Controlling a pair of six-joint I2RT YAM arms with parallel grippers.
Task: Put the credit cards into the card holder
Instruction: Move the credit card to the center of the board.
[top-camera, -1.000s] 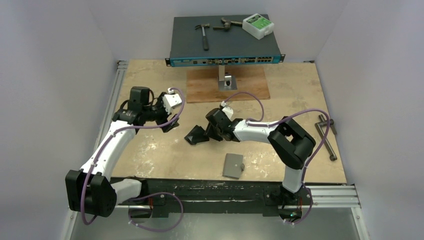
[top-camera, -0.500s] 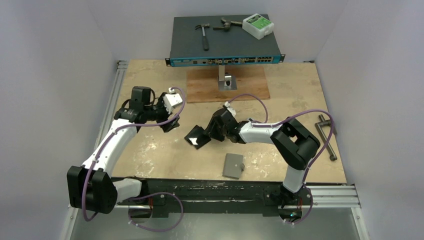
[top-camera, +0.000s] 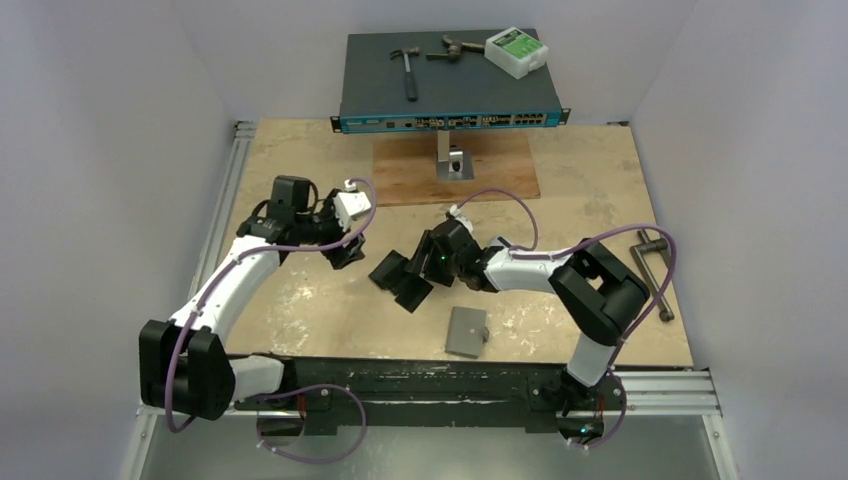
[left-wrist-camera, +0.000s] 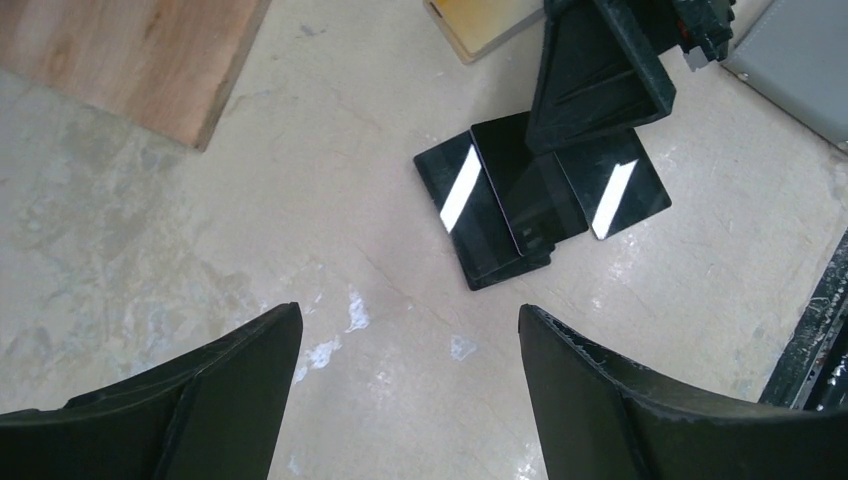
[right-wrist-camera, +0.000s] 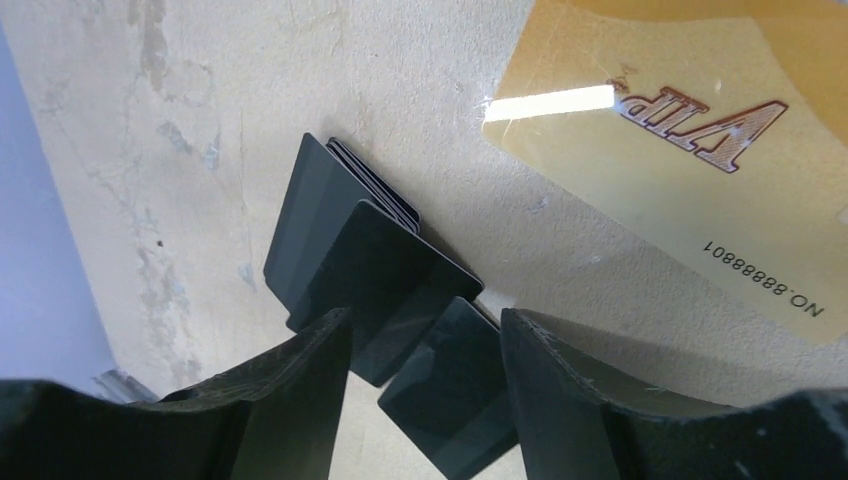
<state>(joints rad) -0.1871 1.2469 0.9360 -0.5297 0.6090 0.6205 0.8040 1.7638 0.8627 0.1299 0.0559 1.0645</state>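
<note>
Now, with left gripper and right gripper spread empty, you seem mid card-fetch: next go on with the black cards just beside the orange-yellow rectangular card.

Table: beige top, scuffed and stained. Several separate black cards lie spread out directly beneath the right claw. An orange-yellow card lies flat just ahead of the claw. The grey card holder lies closed, apart behind the claw. A wooden board lies well beyond it.
</note>
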